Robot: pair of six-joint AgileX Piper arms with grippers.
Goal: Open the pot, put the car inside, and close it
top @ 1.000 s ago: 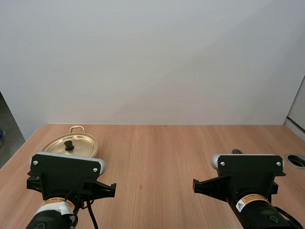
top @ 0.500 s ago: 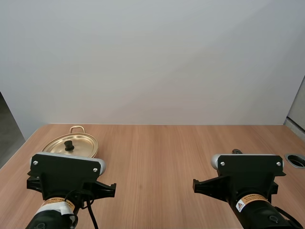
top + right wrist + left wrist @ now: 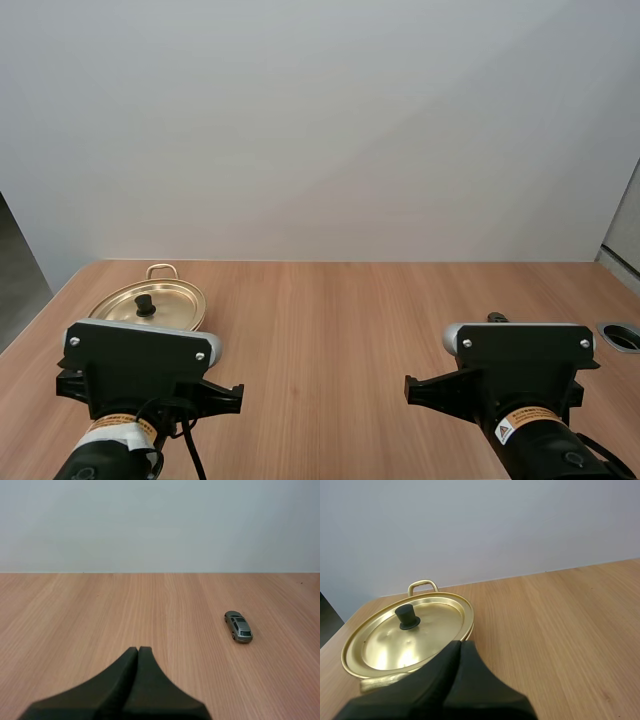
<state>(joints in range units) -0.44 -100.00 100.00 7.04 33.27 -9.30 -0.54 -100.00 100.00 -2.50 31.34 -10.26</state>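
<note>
Nothing is changing over this last second: both arms are sitting exactly where they were, and the pot, lid and car are lying just as before. So the task is not getting under way yet, and every step is waiting to be done.

The left gripper (image 3: 460, 644) is resting with its fingers pressed together into one dark wedge, holding nothing. The pot (image 3: 469, 628) is sitting just ahead of it, toward 11 o'clock, on the far left part of the table (image 3: 330, 330). The lid (image 3: 425, 642) is lying squarely on the pot, and its black knob (image 3: 407, 616) is standing upright at the centre, clear of the gripper.

The right gripper (image 3: 138, 651) is likewise closed on nothing. The small grey car (image 3: 239, 627) is standing on its wheels on bare table, well ahead of that gripper toward 1 o'clock. It is well apart from the pot, off toward the pot's 3 o'clock.

To my eye the opening move is falling to the left arm. Its fingers would need to part before going round the knob, which is offering only a small hold. The right arm is looking better placed for the car.
</note>
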